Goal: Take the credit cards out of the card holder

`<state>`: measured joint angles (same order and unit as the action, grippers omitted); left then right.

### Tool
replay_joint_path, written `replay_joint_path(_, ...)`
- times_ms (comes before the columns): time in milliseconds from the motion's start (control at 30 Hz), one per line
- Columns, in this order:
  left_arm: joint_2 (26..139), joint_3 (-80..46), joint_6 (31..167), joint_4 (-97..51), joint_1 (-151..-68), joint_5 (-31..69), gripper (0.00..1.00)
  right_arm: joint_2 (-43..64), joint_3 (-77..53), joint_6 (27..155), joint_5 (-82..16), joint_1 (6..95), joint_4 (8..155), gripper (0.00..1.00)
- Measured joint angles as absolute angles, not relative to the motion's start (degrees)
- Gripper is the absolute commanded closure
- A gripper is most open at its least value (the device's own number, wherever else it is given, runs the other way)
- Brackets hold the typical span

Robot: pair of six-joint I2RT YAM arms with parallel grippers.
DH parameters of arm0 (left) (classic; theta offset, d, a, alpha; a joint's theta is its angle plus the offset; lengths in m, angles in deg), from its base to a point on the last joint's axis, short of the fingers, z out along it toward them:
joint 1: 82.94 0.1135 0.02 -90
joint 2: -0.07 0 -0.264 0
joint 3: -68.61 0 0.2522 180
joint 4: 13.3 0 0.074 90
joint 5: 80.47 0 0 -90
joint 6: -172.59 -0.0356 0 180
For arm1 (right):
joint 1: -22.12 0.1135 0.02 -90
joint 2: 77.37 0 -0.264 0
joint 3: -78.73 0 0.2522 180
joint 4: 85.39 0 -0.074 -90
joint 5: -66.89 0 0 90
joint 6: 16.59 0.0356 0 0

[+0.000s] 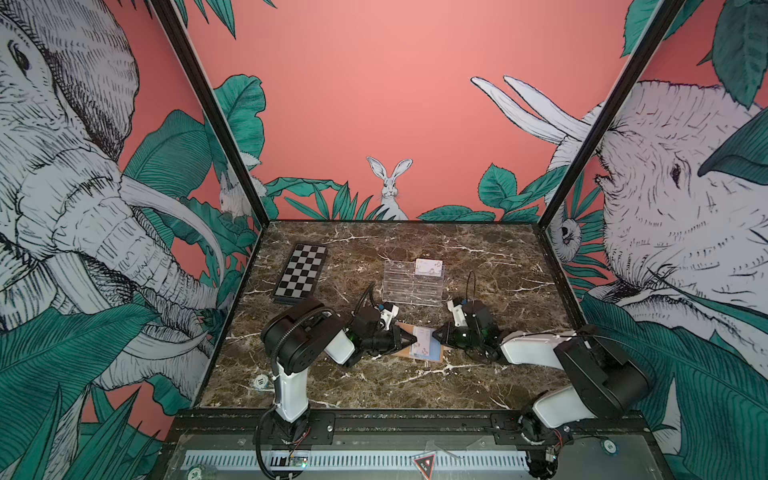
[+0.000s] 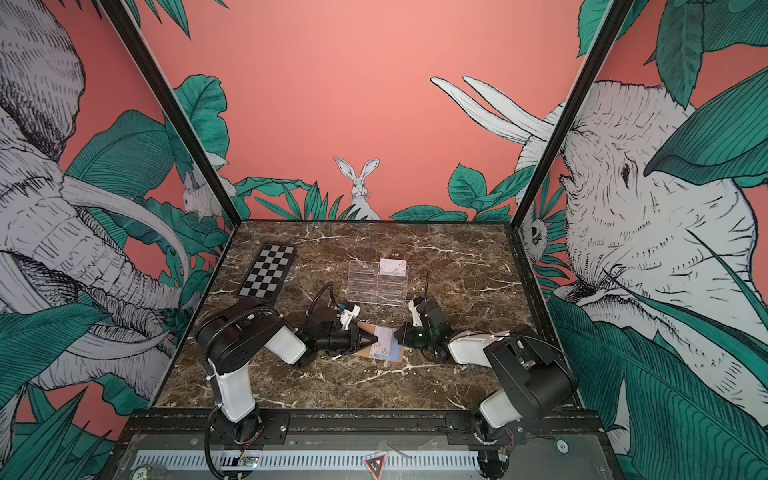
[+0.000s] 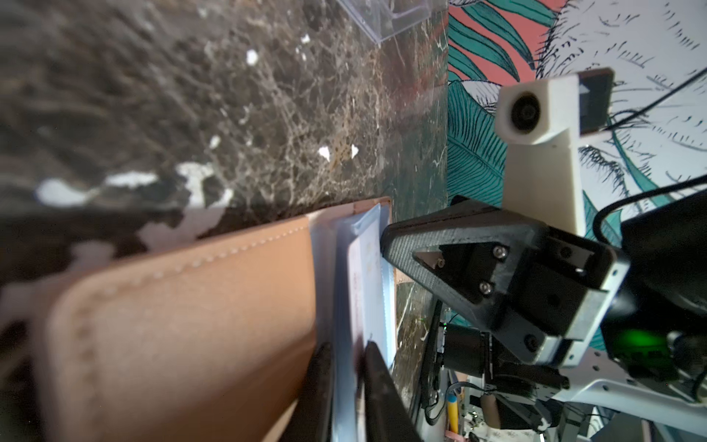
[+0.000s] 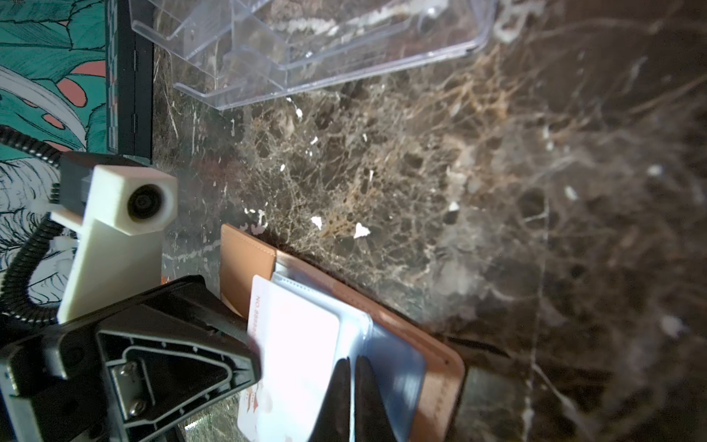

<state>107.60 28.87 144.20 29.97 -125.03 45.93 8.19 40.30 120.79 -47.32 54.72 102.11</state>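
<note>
The card holder [image 3: 191,325] lies open on the desk [image 1: 374,386], its clear sleeves [image 4: 359,325] facing up. A whitish credit card [image 4: 298,363] pokes partway out of a sleeve on the holder's left side. The left fingers [image 3: 382,394] are closing on that card's edge there, along with some of the sleeve. On the holder's right side, the right fingers [image 4: 340,398] are pressed together on a sleeve's edge. A clear rack [image 1: 411,286] stands behind the holder with another card [image 1: 429,267] upright in it.
</note>
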Motion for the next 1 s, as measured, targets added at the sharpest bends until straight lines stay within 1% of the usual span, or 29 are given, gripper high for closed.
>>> replay_joint_path(133,107.62,28.85,144.50,31.11,-125.03,46.02,1.00,8.19,40.30,120.77,-47.27,54.74,102.08,0.93)
replay_joint_path(567,104.34,30.79,144.09,29.45,-123.72,46.13,1.00,8.19,40.30,120.39,-47.12,54.74,101.95,0.93)
replay_joint_path(600,104.28,30.92,144.07,29.47,-123.70,46.11,0.97,8.19,40.30,120.37,-47.12,54.74,101.95,0.93)
replay_joint_path(667,104.28,31.12,144.07,29.54,-123.68,46.06,0.81,8.19,40.30,120.35,-47.12,54.74,101.95,0.93)
replay_joint_path(700,104.28,31.25,144.18,29.67,-123.68,45.95,0.75,8.19,40.30,120.35,-47.12,54.74,101.95,0.93)
replay_joint_path(767,104.32,31.45,144.39,29.86,-123.68,45.91,0.66,8.19,40.30,120.35,-47.12,54.74,101.95,0.93)
replay_joint_path(1000,106.05,31.45,145.09,32.16,-123.68,46.08,0.68,8.19,40.30,120.33,-47.12,54.76,101.93,0.93)
